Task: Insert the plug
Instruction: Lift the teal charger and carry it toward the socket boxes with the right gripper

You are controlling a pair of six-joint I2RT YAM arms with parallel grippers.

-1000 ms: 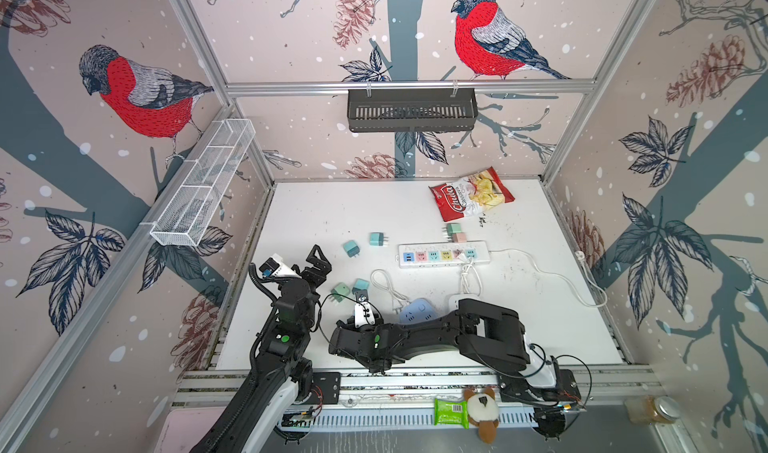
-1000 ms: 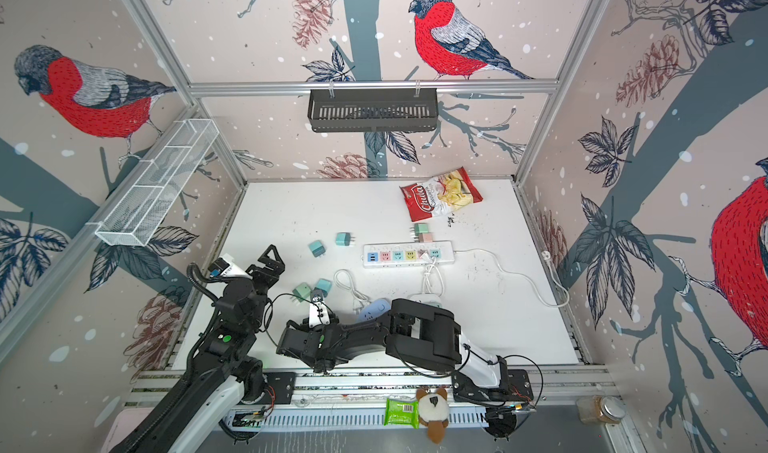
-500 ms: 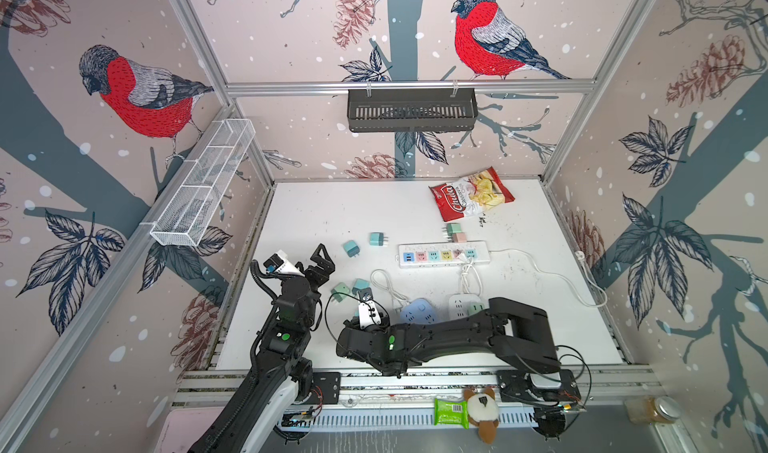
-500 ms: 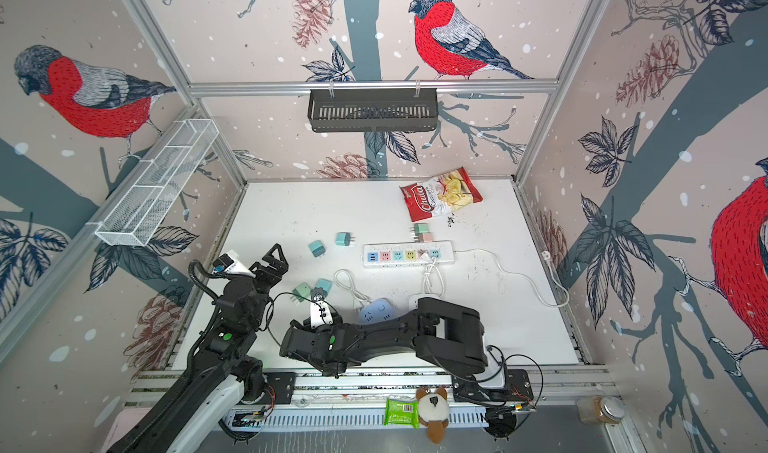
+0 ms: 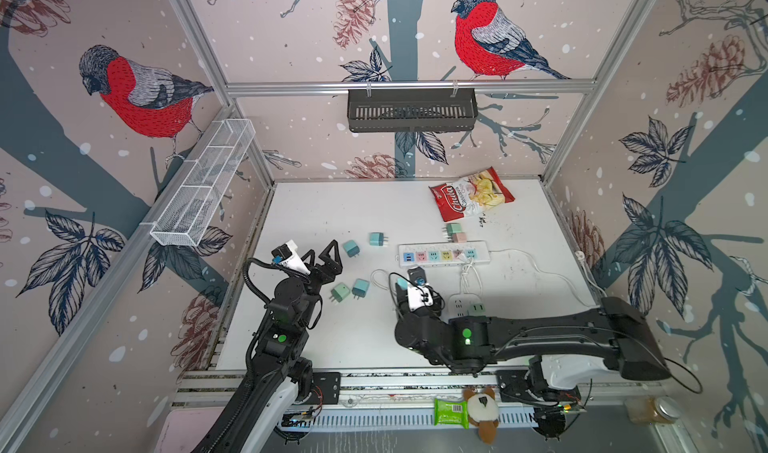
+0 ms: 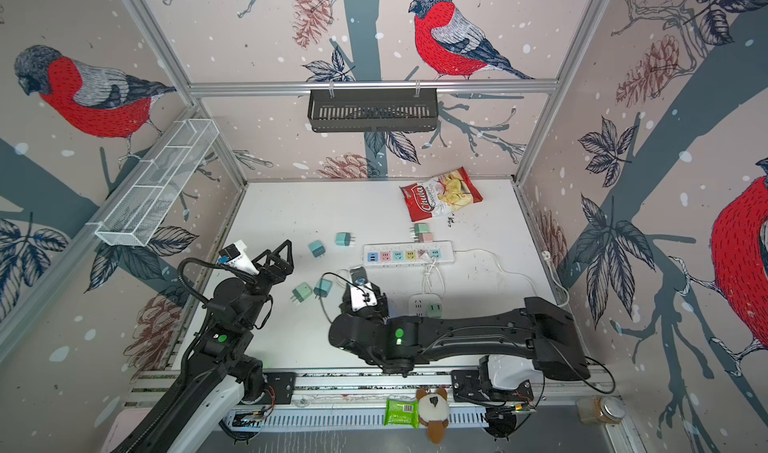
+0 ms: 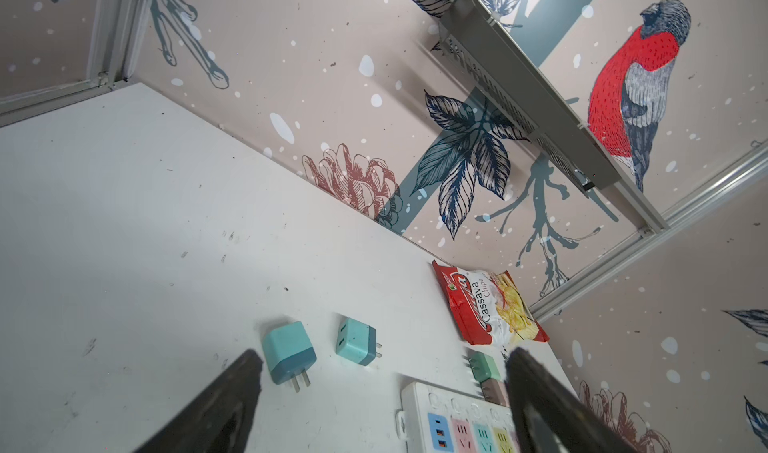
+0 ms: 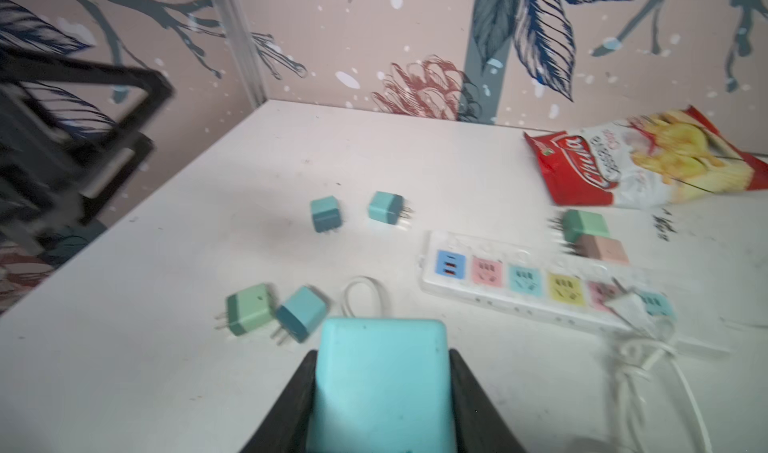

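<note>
Careful: your right gripper point(image 8: 382, 355) pinches the blue plug point(image 5: 401, 283) mid-frame in a top view, below the power strip point(image 5: 442, 256); left gripper point(image 7: 384, 355) gapes empty. Prongs hidden: tilted, they could jam the socket.

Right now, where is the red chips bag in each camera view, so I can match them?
In a top view: chips bag at the back of the table, right of centre.
In a top view: bag, same spot.
Left wrist: bag by the back wall, beyond the power strip.
Right wrist: the bag likewise, beyond the strip.
Shared landmark: the power strip, in all four.
</note>
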